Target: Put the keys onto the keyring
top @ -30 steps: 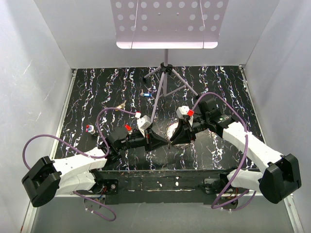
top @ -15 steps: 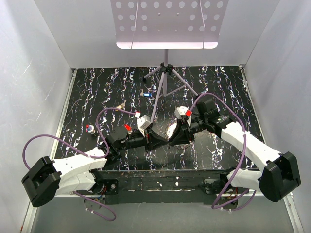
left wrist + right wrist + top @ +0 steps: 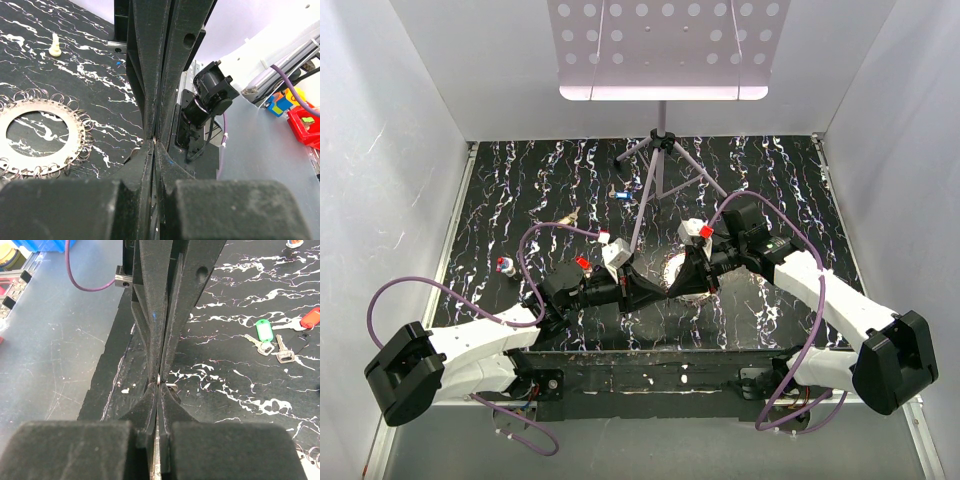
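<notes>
Where both arms meet at mid-bench (image 3: 520, 190), toward its near edge, the keyring (image 3: 75, 132) lies flat. Left gripper (image 3: 154, 142): fingers pressed together, just beside the ring. Right gripper (image 3: 158, 382): fingers together, with a thin silvery sliver between the tips, too small to identify. Green-headed key (image 3: 263, 331) lies loose.

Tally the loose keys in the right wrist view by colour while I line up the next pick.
Green-headed key: 1
Red-headed key: 1
Plain silver key: 1
Total: 3 keys. One object cut off at the top edge is left uncounted.
</notes>
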Controlling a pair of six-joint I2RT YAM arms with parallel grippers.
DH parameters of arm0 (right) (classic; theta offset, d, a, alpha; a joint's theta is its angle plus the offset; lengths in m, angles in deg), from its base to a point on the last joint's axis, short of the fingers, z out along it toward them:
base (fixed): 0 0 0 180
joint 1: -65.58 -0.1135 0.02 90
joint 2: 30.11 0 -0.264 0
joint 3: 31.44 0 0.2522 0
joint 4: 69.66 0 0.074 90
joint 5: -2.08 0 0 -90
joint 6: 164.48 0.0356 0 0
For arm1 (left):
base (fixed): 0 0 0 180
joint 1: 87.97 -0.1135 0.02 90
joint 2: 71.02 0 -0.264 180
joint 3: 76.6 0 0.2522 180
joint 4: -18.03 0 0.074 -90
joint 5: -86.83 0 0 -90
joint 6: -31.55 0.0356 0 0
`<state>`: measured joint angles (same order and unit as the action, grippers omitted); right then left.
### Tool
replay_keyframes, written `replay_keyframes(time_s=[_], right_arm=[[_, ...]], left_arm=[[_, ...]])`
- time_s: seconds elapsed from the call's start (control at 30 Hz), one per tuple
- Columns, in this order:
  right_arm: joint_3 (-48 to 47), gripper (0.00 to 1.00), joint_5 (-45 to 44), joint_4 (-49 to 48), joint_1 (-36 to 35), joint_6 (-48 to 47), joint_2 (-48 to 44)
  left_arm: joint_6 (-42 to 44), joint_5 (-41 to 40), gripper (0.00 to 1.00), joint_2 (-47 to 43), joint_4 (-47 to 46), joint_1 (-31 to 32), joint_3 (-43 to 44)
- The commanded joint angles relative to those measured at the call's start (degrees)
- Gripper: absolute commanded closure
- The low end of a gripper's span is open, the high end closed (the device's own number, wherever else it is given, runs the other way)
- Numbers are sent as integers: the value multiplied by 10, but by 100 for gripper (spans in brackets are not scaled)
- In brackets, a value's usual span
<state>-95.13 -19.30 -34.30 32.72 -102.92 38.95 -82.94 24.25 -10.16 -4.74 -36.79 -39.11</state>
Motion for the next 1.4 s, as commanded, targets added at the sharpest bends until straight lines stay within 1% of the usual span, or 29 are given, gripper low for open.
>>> replay_keyframes(time_s=[0.0,0.03,0.1,0.2,0.27,0.3,0.33,0.37,0.43,0.47,0.53,0.57,0.6,0.67,0.77,0.9,1.0,1.17,1.3,1.37], right_arm=[[-4,99,25,-4,-7,-2,1],[-7,99,25,3,-7,-11,1],[-9,99,27,14,-4,-21,-1],[-14,99,22,50,-2,-62,-9],[-30,99,10,89,-2,-110,-9],[-48,99,5,133,-4,-142,-3],[-78,99,-9,188,-6,-194,7],[-129,99,-29,266,-11,-245,22],[-211,99,-85,401,-13,-345,55],[-253,99,-114,454,-13,-381,70],[-312,99,-167,520,-12,-423,92],[-335,99,-178,542,-12,-436,99],[-346,99,-187,552,-13,-444,99],[-345,99,-184,537,-13,-451,81],[-292,99,-190,419,-30,-427,22],[-166,99,-218,205,-66,-361,-80],[-99,99,-229,101,-84,-314,-136],[-21,99,-250,-11,-104,-247,-189],[-2,99,-256,-44,-106,-214,-192],[3,99,-258,-57,-105,-200,-192]], left_arm=[[-1,-16,100,-15,-5,1,-4],[-1,-13,95,-21,1,1,-6],[11,-10,79,-42,37,1,-4],[44,-26,53,-107,143,0,4],[68,-43,41,-159,211,-1,11],[80,-54,36,-185,249,-1,18],[96,-59,30,-211,280,0,25],[114,-67,24,-232,311,-1,32],[152,-86,7,-277,350,-2,42],[163,-98,2,-294,356,-2,43],[186,-108,2,-319,348,-2,40],[195,-110,2,-319,338,-2,40],[207,-110,2,-314,329,-2,44],[231,-110,2,-286,327,-1,62],[276,-107,3,-238,335,-2,94],[324,-68,3,-216,264,-1,70],[332,-62,7,-212,222,-2,48],[305,-12,24,-186,208,-2,53],[275,12,36,-161,176,-2,52],[269,18,40,-154,164,-1,51]])
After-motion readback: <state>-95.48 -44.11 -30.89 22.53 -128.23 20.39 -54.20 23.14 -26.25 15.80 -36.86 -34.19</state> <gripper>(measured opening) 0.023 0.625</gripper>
